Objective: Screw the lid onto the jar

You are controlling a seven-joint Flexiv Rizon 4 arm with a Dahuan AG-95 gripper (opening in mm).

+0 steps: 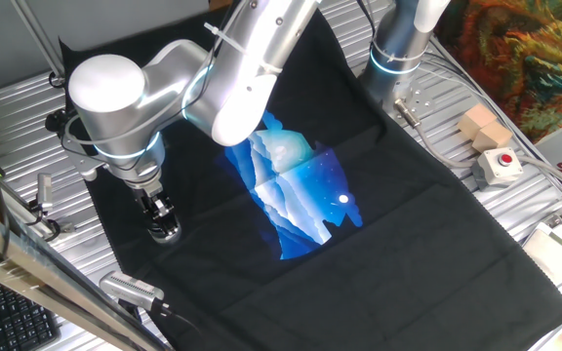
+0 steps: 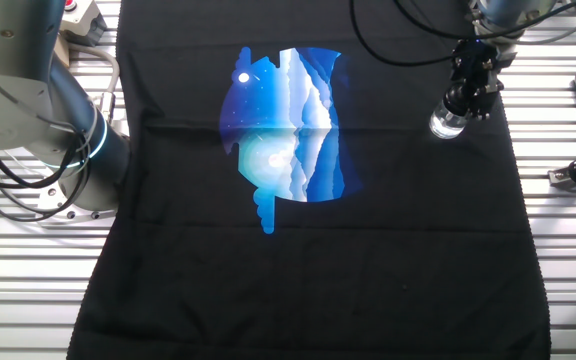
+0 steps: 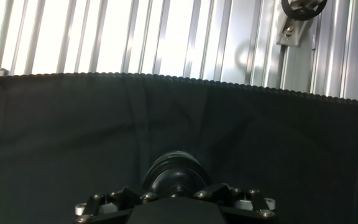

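Observation:
My gripper (image 1: 161,213) points straight down at the left side of the black cloth (image 1: 408,234). Under its fingertips the small shiny glass jar (image 1: 165,232) hangs upright above the cloth. In the other fixed view the jar (image 2: 446,124) glints just below the gripper (image 2: 460,100). The hand view shows a dark round lid (image 3: 176,171) held between the jaws of the gripper (image 3: 176,186), which is shut on it. The lid sits on top of the jar, and the jar itself is hidden in that view.
The cloth carries a blue printed picture (image 1: 301,195) at its middle. A red-buttoned box (image 1: 499,166) and wooden blocks (image 1: 483,127) lie at the right on the slatted metal table (image 1: 515,210). A grey metal tool (image 1: 130,288) and a keyboard (image 1: 8,317) are near the left front. The cloth's edge (image 3: 179,78) runs close ahead in the hand view.

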